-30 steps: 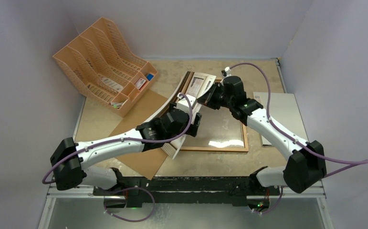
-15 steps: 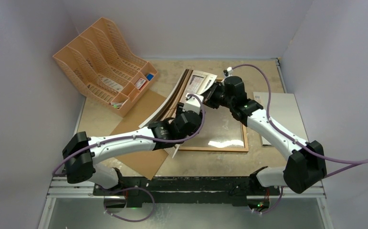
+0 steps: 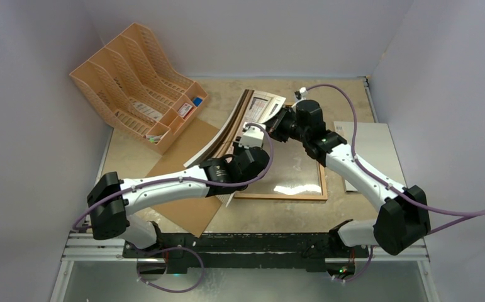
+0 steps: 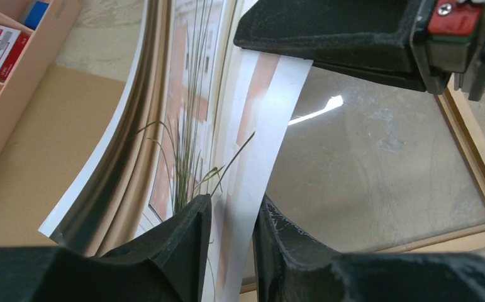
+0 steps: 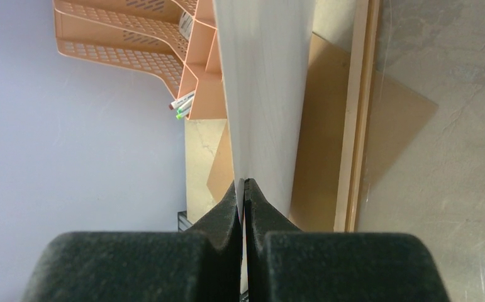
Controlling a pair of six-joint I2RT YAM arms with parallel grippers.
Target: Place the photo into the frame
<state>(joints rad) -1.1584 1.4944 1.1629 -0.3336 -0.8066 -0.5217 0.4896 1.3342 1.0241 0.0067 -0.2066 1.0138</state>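
The photo (image 3: 262,108) stands on edge, curved, over the left side of the frame (image 3: 284,196), which lies flat on the table. My right gripper (image 3: 276,123) is shut on the photo's far end; its wrist view shows the jaws (image 5: 245,184) pinched on the white back (image 5: 265,94). My left gripper (image 3: 253,135) sits at the photo's upper edge. In the left wrist view its fingers (image 4: 183,245) stand a little apart, one on each side of that edge (image 4: 252,163). The plant print (image 4: 195,107) faces left, and the frame's rail (image 4: 475,165) lies to the right.
An orange file rack (image 3: 133,82) stands at the back left. A brown backing panel (image 3: 186,163) lies under my left arm, beside the frame. A pale grey sheet (image 3: 372,151) lies at the right edge. Glass (image 3: 290,170) fills the frame.
My left gripper has stayed at nearly the same spot, and its jaws have narrowed around the photo's edge. The right gripper has kept its hold in place.
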